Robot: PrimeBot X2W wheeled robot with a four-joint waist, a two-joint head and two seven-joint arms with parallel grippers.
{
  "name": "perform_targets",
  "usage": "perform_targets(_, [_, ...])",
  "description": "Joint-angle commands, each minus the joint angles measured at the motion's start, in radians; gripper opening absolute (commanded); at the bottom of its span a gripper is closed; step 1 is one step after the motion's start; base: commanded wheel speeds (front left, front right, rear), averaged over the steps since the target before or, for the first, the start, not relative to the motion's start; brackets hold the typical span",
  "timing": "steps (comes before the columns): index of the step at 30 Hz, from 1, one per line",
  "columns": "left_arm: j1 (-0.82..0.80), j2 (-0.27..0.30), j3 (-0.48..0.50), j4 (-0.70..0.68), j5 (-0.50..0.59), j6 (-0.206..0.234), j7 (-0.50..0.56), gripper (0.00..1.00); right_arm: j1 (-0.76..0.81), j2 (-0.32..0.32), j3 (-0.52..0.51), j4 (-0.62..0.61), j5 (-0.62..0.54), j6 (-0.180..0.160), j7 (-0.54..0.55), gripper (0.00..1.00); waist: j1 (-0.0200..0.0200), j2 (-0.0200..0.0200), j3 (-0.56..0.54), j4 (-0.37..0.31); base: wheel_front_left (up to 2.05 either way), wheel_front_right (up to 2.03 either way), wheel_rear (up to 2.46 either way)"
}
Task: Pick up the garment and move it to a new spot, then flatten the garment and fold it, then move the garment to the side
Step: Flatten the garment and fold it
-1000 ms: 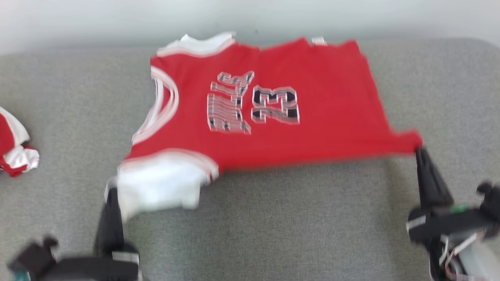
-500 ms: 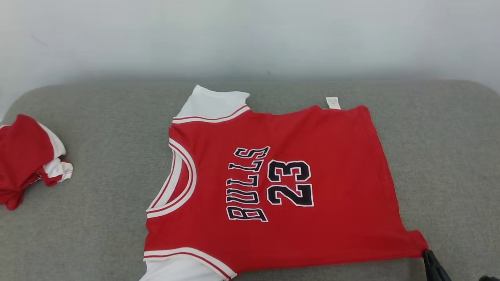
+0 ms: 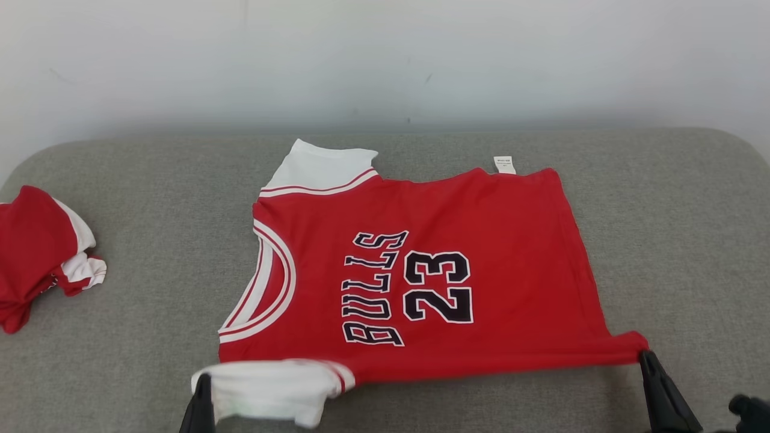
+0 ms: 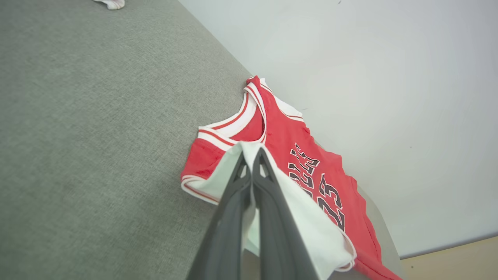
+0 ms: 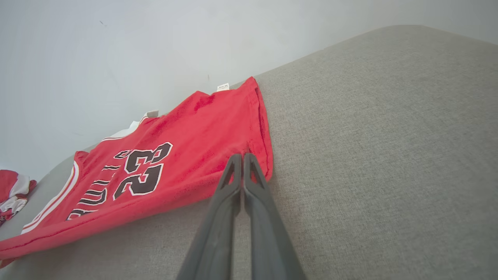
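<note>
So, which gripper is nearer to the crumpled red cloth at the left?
Left. The left gripper, holding the white sleeve of the jersey, is right of the cloth; the right gripper holds the hem corner, across the jersey.

The left gripper [image 3: 203, 388] rises from the lower left of the head view, its two dark fingers [image 4: 229, 225] pressed together on the white sleeve of the jersey [image 3: 511, 270]. The right gripper [image 3: 646, 361] stands at the lower right, slanting up and leftward. Its tips are pinched flat on the hem corner.
</note>
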Motion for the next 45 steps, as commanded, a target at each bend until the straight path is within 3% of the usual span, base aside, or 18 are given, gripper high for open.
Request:
perform_targets(1, [-0.049,0.014,-0.007,0.012,0.018,-0.003,0.018,0.00,-0.029,0.000,-0.001,-0.009,0.010,0.001,0.012,0.00,-0.0001,0.0000,-0.003,-0.008,0.00,0.00,0.00])
perform_targets(6, [-0.173,0.041,-0.020,0.074,0.025,-0.007,0.073,0.00,-0.100,0.011,0.008,0.024,-0.002,0.001,0.063,0.00,-0.0001,0.0000,0.001,-0.024,0.00,0.00,0.00])
perform_targets(12, [-0.414,0.051,-0.043,0.293,0.036,-0.032,0.145,0.00,-0.316,0.050,0.035,0.193,-0.054,0.001,0.130,0.00,-0.0001,0.0000,0.047,-0.052,0.00,0.00,0.00])
perform_targets(15, [-0.527,0.043,-0.056,0.421,0.043,-0.054,0.154,0.00,-0.435,0.069,0.064,0.321,-0.080,0.001,0.120,0.00,-0.0001,0.0000,0.076,-0.061,0.00,0.00,0.00])
perform_targets(22, [-0.628,0.029,-0.076,0.583,0.056,-0.088,0.130,0.00,-0.540,0.085,0.107,0.469,-0.104,0.001,0.053,0.00,-0.0001,0.0000,0.093,-0.061,0.00,0.00,0.00])
perform_targets(23, [-0.640,0.028,-0.082,0.602,0.063,-0.093,0.119,0.00,-0.549,0.087,0.113,0.485,-0.105,0.001,0.043,0.09,-0.0001,0.0000,0.091,-0.058,0.00,0.00,0.00])
perform_targets(24, [-0.654,0.024,-0.091,0.629,0.074,-0.102,0.088,1.00,-0.561,0.086,0.124,0.505,-0.106,0.001,0.020,0.99,-0.0001,0.0000,0.086,-0.054,0.00,0.00,0.00])
perform_targets(28, [-0.640,0.025,-0.096,0.655,0.076,-0.117,0.014,1.00,-0.529,0.059,0.165,0.506,-0.141,0.001,-0.015,1.00,-0.0001,0.0000,0.058,-0.044,0.00,0.00,0.00])
perform_targets(30, [-0.521,0.042,-0.103,0.587,0.114,-0.121,-0.023,1.00,-0.404,0.041,0.091,0.390,-0.269,0.001,-0.019,1.00,-0.0001,0.0000,0.028,-0.022,0.00,0.00,0.00])
perform_targets(33, [-0.465,0.046,-0.104,0.555,0.157,-0.119,-0.026,1.00,-0.351,0.048,0.048,0.361,-0.315,0.001,-0.020,1.00,-0.0001,0.0000,0.029,-0.010,0.00,0.00,0.00])
perform_targets(38, [-0.410,0.036,-0.092,0.534,0.222,-0.105,-0.026,1.00,-0.314,0.068,0.005,0.372,-0.366,0.001,-0.020,1.00,-0.0001,0.0000,0.039,-0.001,0.00,0.00,0.00])
perform_targets(45, [-0.398,0.014,-0.062,0.583,0.352,-0.075,-0.027,1.00,-0.383,0.097,-0.007,0.464,-0.414,0.001,-0.020,1.00,-0.0001,0.0000,0.059,-0.012,0.00,0.00,0.00])
